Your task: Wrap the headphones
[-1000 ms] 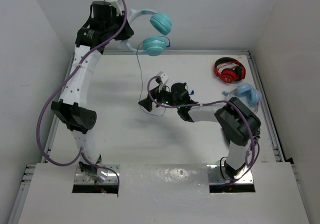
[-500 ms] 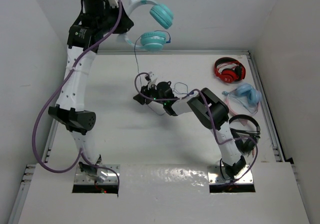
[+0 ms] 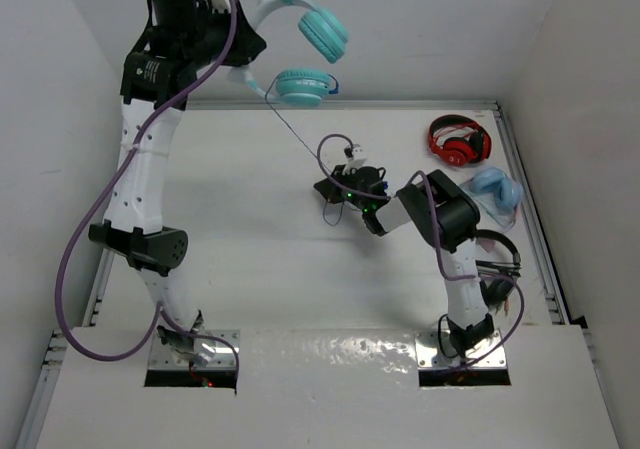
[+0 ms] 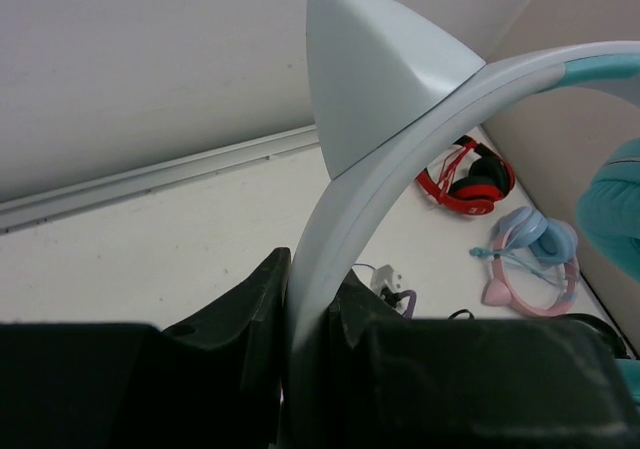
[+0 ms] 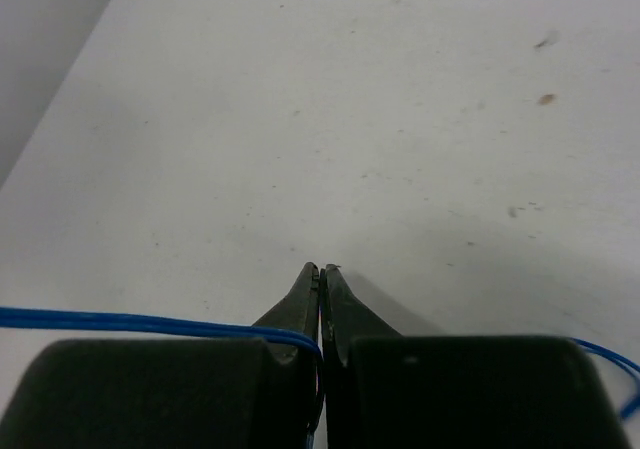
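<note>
From where I stand, the headphones (image 3: 300, 54) hang in the air over the far-left end of the table (image 3: 230, 239). The left gripper (image 4: 312, 294) is clamped on the pale headband (image 4: 400, 119), one fingertip on each side of it. The two turquoise ear cups (image 3: 305, 86) jut out to the right of that grip, one above the other. The thin cable (image 3: 295, 134) leaves the lower cup and slants in an almost straight line down and to the right, to the right gripper (image 3: 330, 189). That gripper sits low over the middle of the table, its fingers (image 5: 300, 304) pressed together with the blue strand (image 5: 130, 321) pinched between them. So the headphones lie up, back and to the left of the right gripper, along the cable's own line. I judge that this arm must carry the strand back that way to lay turns on the band. The surface is bare white beneath it. Red headphones (image 3: 458, 139) and a sky-blue pair (image 3: 492, 189) lie near the right wall, well apart from the cable's line.
</note>
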Robot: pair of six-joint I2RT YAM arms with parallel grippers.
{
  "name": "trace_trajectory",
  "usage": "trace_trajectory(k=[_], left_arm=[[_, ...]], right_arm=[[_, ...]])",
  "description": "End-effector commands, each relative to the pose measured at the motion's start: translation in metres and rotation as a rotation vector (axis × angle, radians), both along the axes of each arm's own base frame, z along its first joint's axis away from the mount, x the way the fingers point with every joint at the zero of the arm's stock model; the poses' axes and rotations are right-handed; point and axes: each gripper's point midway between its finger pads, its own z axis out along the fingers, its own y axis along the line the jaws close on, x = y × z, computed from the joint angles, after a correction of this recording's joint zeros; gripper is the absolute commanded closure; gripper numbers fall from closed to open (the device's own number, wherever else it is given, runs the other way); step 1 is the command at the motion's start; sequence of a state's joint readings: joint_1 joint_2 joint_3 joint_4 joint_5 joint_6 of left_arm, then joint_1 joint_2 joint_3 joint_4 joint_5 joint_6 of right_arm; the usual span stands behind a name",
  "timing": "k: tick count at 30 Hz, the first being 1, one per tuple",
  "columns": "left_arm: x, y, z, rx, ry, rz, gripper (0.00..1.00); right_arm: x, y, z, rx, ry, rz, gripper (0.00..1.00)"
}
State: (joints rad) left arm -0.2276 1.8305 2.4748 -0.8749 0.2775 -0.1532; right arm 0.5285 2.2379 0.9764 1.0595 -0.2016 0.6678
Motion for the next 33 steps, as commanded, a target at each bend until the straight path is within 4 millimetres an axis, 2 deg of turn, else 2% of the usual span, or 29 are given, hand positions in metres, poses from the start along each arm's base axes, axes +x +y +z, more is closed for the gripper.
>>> trace_trajectory(k=[1,4,5,6,7,8,9,10,11,12,13,14,16,17,19,20,21,23,24,28,31,33], left_arm=[[-0.023,0.002,0.066,-0.058,-0.185,-0.025,1.0],[-0.029,-0.01,0.064,-0.054,-0.189,-0.106,1.0],[-0.037,-0.017,0.064,-0.033,-0.206,-0.179,1.0],[-0.042,-0.021,0.064,-0.019,-0.215,-0.22,1.0],[-0.045,-0.026,0.055,0.003,-0.207,-0.271,1.0],[-0.057,-0.033,0.052,0.064,-0.252,-0.37,1.0],[-0.062,-0.036,0.045,0.092,-0.254,-0.414,1.0],[-0.068,-0.039,0.022,0.172,-0.245,-0.48,1.0],[-0.074,-0.041,0.008,0.212,-0.235,-0.533,1.0],[-0.078,-0.039,-0.014,0.255,-0.183,-0.553,1.0],[-0.083,-0.038,-0.025,0.34,-0.215,-0.585,1.0],[-0.079,-0.033,-0.057,0.397,-0.146,-0.586,1.0],[-0.091,-0.034,-0.086,0.519,-0.124,-0.648,1.0],[-0.097,-0.032,-0.112,0.593,-0.073,-0.669,1.0],[-0.098,-0.027,-0.133,0.648,-0.023,-0.661,1.0],[-0.093,-0.02,-0.144,0.693,0.008,-0.626,1.0],[-0.093,-0.016,-0.161,0.717,0.048,-0.62,1.0],[-0.085,0.0,-0.179,0.815,0.088,-0.565,1.0],[-0.088,0.003,-0.197,0.851,0.131,-0.567,1.0],[-0.077,0.027,-0.229,0.988,0.222,-0.416,1.0],[-0.065,0.031,-0.223,0.96,0.223,-0.306,1.0],[-0.063,0.025,-0.21,0.918,0.177,-0.282,1.0]], right_arm=[[0.005,0.0,0.056,0.017,-0.152,0.01,1.0],[0.012,-0.005,0.063,0.021,-0.164,0.007,1.0],[0.016,-0.008,0.066,0.03,-0.166,-0.002,1.0],[0.029,-0.023,0.073,0.047,-0.179,-0.039,1.0],[0.037,-0.032,0.076,0.078,-0.166,-0.066,1.0],[0.053,-0.057,0.084,0.1,-0.173,-0.122,1.0],[0.062,-0.069,0.096,0.129,-0.195,-0.148,1.0],[0.07,-0.081,0.113,0.162,-0.21,-0.168,1.0],[0.083,-0.105,0.125,0.169,-0.231,-0.213,1.0],[0.093,-0.116,0.139,0.169,-0.246,-0.232,1.0],[0.099,-0.124,0.152,0.154,-0.27,-0.238,1.0],[0.107,-0.14,0.171,0.14,-0.299,-0.259,1.0],[0.12,-0.151,0.199,0.101,-0.33,-0.263,1.0],[0.127,-0.16,0.221,0.085,-0.354,-0.265,1.0],[0.132,-0.165,0.241,0.071,-0.379,-0.261,1.0],[0.135,-0.169,0.258,0.062,-0.394,-0.263,1.0],[0.135,-0.17,0.265,0.051,-0.405,-0.262,1.0],[0.136,-0.174,0.283,0.023,-0.428,-0.275,1.0],[0.136,-0.175,0.289,0.015,-0.432,-0.277,1.0],[0.132,-0.172,0.315,-0.015,-0.442,-0.246,1.0],[0.123,-0.173,0.322,-0.041,-0.449,-0.244,1.0],[0.119,-0.178,0.31,-0.086,-0.435,-0.252,1.0]])
